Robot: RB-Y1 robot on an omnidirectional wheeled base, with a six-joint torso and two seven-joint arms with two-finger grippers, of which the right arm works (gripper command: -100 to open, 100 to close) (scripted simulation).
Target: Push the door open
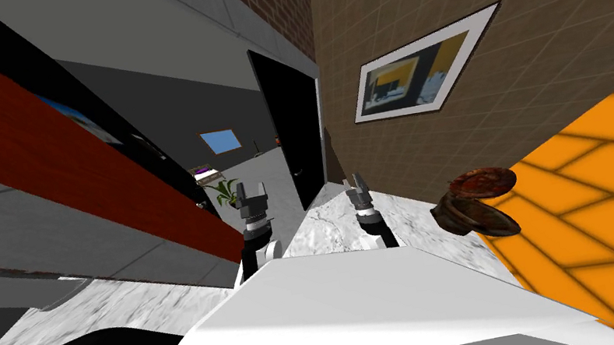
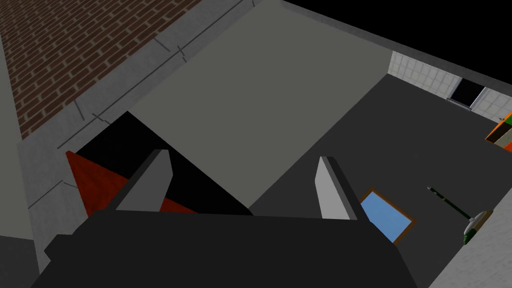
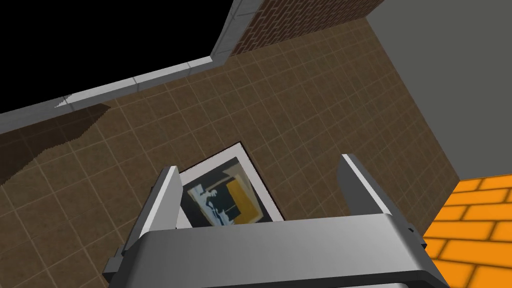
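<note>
head view puts the dark door [image 1: 295, 125] ahead, well apart from both arms, so the push looks not yet begun, with left gripper [image 1: 252, 190] and right gripper [image 1: 356, 183] both spread wide, holding nothing.

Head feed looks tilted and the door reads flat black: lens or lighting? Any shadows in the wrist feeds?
Head view: the shared slant is the wide lens's roll; the door is an unshaded black slab, no glare. Right wrist view: a jagged shadow lies on the brown tiled wall beyond the open right gripper. Left wrist view: flat, even light past the open left gripper.
</note>
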